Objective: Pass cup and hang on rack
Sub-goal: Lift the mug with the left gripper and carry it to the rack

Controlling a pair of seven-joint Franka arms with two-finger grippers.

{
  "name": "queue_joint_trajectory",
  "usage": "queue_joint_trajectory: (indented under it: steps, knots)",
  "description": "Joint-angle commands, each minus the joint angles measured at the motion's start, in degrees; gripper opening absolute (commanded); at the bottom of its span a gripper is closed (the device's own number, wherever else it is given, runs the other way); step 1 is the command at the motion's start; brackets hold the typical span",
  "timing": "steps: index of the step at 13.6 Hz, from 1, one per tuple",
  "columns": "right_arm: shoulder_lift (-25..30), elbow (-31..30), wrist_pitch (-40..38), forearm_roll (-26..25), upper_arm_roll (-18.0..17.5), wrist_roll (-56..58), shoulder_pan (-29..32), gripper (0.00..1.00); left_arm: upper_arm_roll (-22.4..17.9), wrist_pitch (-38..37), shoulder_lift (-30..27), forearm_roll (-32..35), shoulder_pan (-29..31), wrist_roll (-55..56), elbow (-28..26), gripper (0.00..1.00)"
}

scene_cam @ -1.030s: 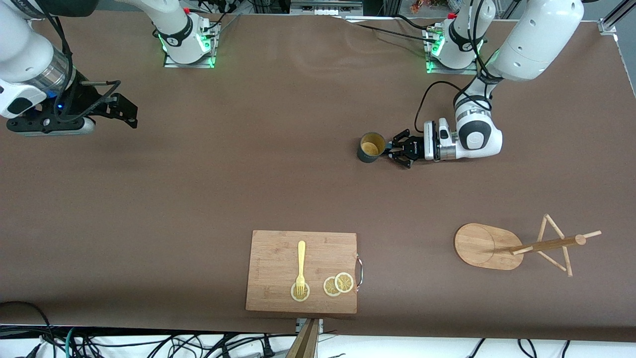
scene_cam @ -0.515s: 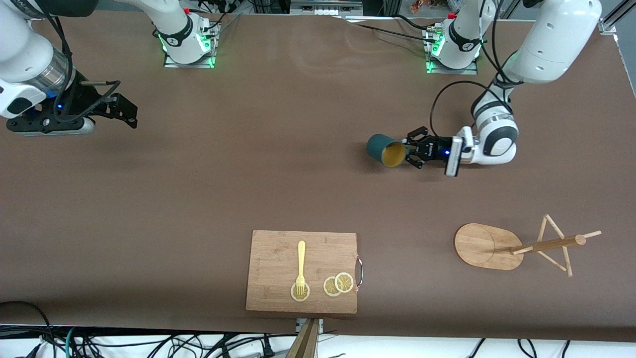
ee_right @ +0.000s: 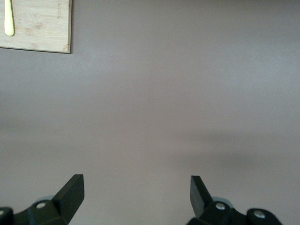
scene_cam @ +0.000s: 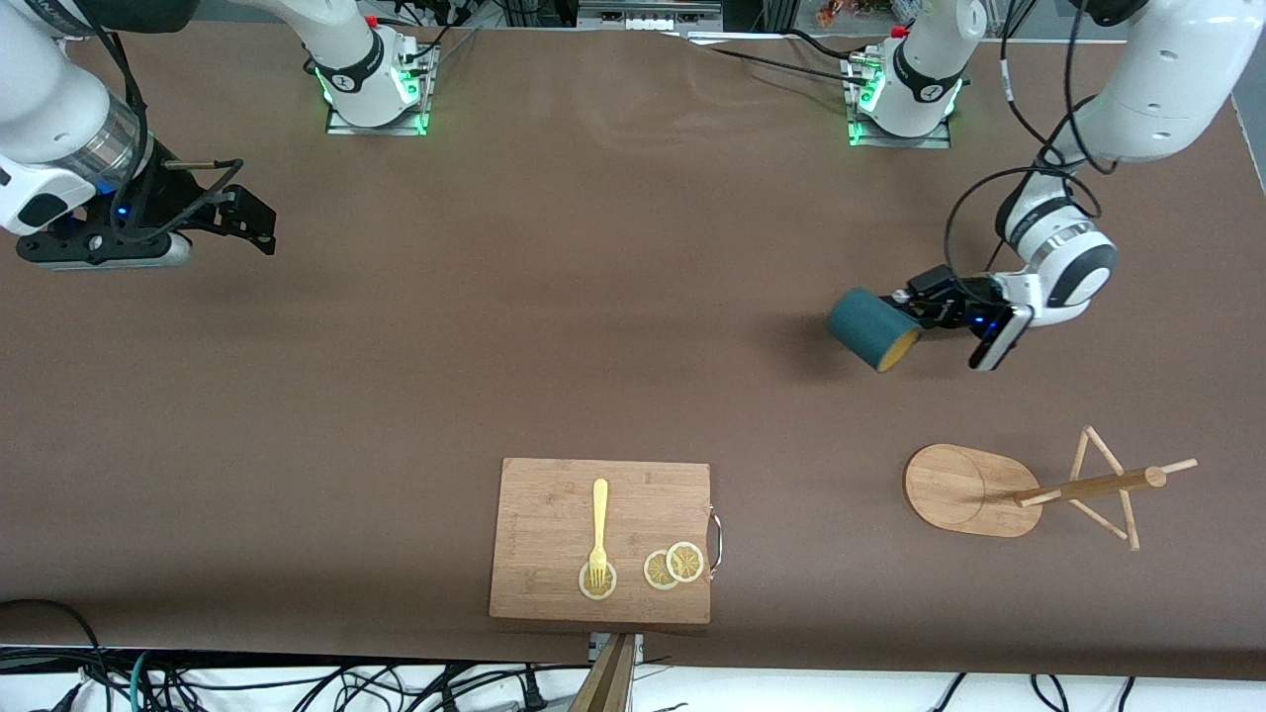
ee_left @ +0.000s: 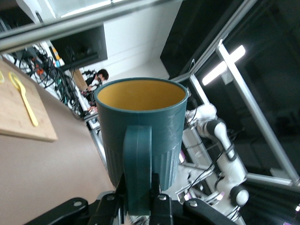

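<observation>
The dark teal cup [scene_cam: 870,327] with its mustard-yellow inside hangs in the air, tipped on its side with the mouth toward the front camera. My left gripper [scene_cam: 925,311] is shut on its loop handle [ee_left: 138,168], over bare table toward the left arm's end. In the left wrist view the cup [ee_left: 140,136] fills the middle, and the gripper [ee_left: 138,194] clamps the handle from both sides. The wooden rack [scene_cam: 1029,489] stands upright on the table, nearer to the front camera than the cup. My right gripper [scene_cam: 242,220] waits open over the right arm's end; in its own wrist view it [ee_right: 137,190] holds nothing.
A bamboo cutting board [scene_cam: 554,514] near the table's front edge carries a yellow fork [scene_cam: 599,529] and lemon slices [scene_cam: 674,566]. Its corner [ee_right: 42,28] shows in the right wrist view. Cables run along the front edge.
My left gripper has carried the cup toward the left arm's end and a little toward the rack, turning it from upright onto its side. The right arm has not moved.
</observation>
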State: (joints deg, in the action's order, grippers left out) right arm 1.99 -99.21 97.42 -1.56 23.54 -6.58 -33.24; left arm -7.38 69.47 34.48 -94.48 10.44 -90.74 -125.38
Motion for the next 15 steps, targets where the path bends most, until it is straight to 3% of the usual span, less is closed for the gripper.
queue_joint_trajectory:
  steps: [1, 3, 7, 10, 15]
  knots:
    - [-0.50, 1.12, -0.47, -0.20, -0.08, -0.36, -0.25, 1.00, 0.52, -4.95, 0.15, -1.14, 5.89, 8.97, 1.71, 0.00]
    - [-0.50, 1.12, -0.47, -0.20, -0.16, -0.36, -0.33, 1.00, 0.61, -5.75, 0.59, -1.23, 9.23, 16.44, 5.22, 0.00]
    - [-0.50, 1.12, -0.12, -0.11, -0.16, -0.45, -0.77, 1.00, 0.61, -6.81, 0.76, -4.83, 12.58, 29.55, 7.08, 0.00]
    - [-0.50, 1.21, -0.04, -0.11, -0.16, -0.45, -0.86, 1.00, 0.61, -6.72, 3.65, -9.56, 13.29, 38.23, 7.17, 0.00]
    - [-0.50, 1.21, -0.12, -0.02, -0.16, -0.54, -1.30, 1.00, 0.61, -6.02, 5.68, -13.26, 14.35, 52.14, 12.61, 0.00]
